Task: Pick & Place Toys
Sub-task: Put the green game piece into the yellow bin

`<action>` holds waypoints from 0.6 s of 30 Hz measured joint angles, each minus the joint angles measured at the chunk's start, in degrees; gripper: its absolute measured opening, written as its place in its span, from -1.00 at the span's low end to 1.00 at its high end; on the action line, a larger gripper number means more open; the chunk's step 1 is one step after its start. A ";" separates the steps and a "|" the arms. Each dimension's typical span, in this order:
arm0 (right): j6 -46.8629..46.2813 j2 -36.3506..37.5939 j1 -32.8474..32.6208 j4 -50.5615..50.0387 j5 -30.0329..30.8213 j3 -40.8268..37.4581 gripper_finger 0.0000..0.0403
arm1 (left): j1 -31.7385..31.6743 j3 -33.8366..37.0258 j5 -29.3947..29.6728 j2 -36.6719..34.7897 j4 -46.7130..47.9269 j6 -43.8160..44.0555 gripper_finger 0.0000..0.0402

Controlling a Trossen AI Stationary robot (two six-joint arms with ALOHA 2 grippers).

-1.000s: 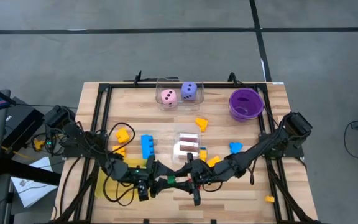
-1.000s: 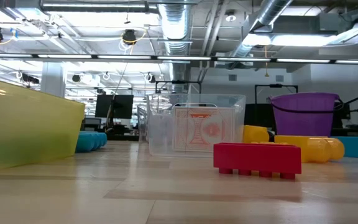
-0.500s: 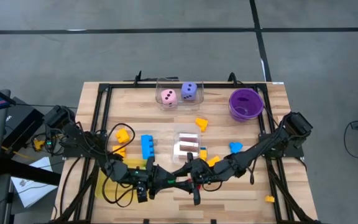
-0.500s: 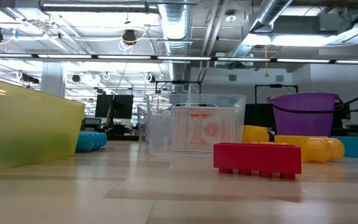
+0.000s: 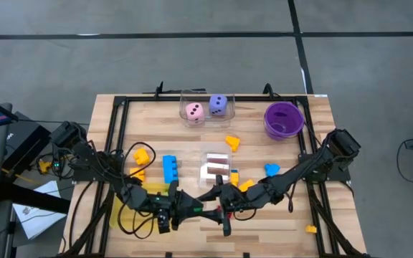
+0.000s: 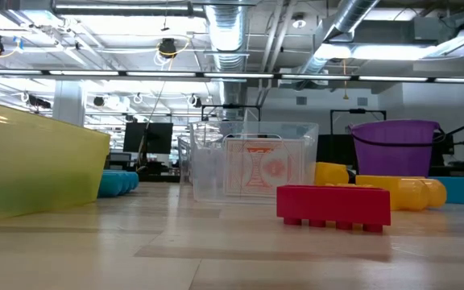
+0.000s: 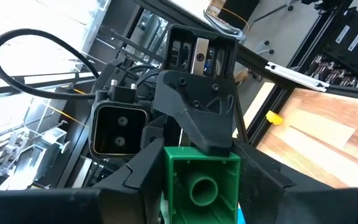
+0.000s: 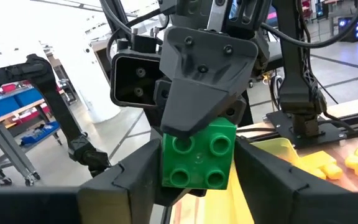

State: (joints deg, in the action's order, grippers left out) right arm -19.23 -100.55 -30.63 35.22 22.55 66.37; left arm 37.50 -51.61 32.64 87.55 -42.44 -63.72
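Overhead, the left gripper (image 5: 192,208) and the right gripper (image 5: 210,208) meet nose to nose near the front edge of the wooden table (image 5: 264,154), with a green brick (image 5: 198,208) showing as a small speck in the spot between them. Behind the two grippers stands a clear box (image 5: 218,167) holding playing cards, and a blue brick (image 5: 170,168) lies behind the left gripper. A yellow translucent tray (image 5: 120,208) sits on the left gripper's outer side, partly under that arm. Well behind both, a pink die (image 5: 194,111) and a purple die (image 5: 219,105) sit side by side in a clear container, and a purple bowl (image 5: 283,119) stands farther toward the right arm's side.

At table height, neither gripper shows. A red brick (image 6: 333,205) lies in front of the card box (image 6: 266,167), with yellow pieces (image 6: 393,192) and the purple bowl (image 6: 395,151) behind it.

From the left wrist, the left gripper (image 7: 197,199) has its fingers (image 7: 120,186) closed against the sides of the green brick (image 7: 201,184), hollow underside facing the camera; the right gripper sits right against its far end.

From the right wrist, the right gripper (image 8: 194,163) flanks the same brick (image 8: 198,155), studs toward the camera, and the left gripper's finger overlaps its top. I cannot tell whether the right fingers (image 8: 135,177) actually press on it.
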 joint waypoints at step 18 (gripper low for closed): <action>1.32 2.50 -0.57 -4.43 -14.75 -0.07 0.69 | 2.55 -0.08 4.25 -0.03 -2.38 -2.23 -0.24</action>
State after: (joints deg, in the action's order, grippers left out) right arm -17.91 -98.05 -31.20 30.79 7.80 66.30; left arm 40.05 -51.69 36.89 87.52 -44.82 -65.95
